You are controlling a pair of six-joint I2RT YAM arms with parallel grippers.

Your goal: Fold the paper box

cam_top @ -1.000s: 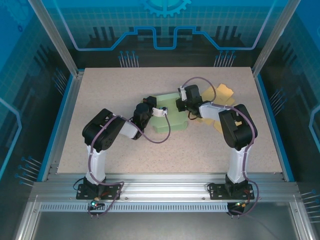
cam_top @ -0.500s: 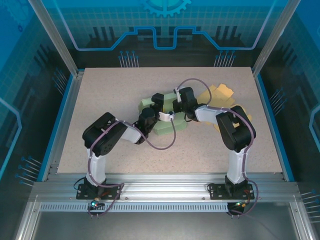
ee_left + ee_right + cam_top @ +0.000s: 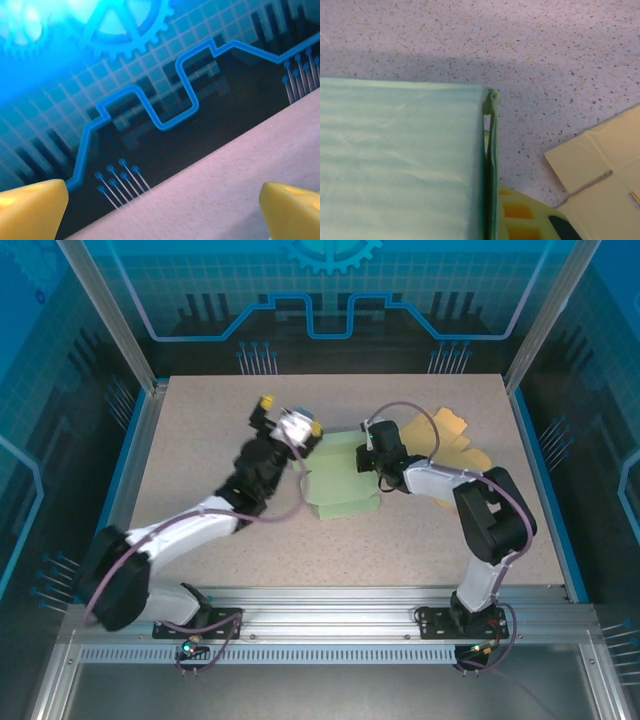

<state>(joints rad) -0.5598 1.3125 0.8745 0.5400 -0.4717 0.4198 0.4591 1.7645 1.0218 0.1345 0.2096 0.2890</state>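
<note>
Pale green paper, only partly folded into a box (image 3: 338, 485), lies near the middle of the speckled beige table (image 3: 200, 440); from the top camera we see it between the two arms, its broad upper panel facing up and its near edge notched. The right gripper (image 3: 372, 455) sits at the box's right edge, with the white forearm reaching back toward the right side of the table. Through the right wrist camera we see the green panel (image 3: 400, 160) from close above, its right wall standing as a thin folded edge; one yellow finger (image 3: 520, 216) shows just beside that wall on the outer side; the other finger is hidden, so we cannot tell whether the jaws pinch the wall or merely stand against it. A flat yellow cardboard sheet (image 3: 450, 430) with cut flaps lies on the table just right of the box; part of it (image 3: 600, 185) shows in the right wrist view, apart from the green wall, with bare table (image 3: 570, 50) between them.

The left gripper (image 3: 290, 414) is stretched out near the box's far left corner and tilted upward; its yellow fingertips (image 3: 30, 207) are spread wide with nothing between them. Its wrist camera looks past them over the table's far edge to the blue patterned back panel (image 3: 150, 100).
</note>
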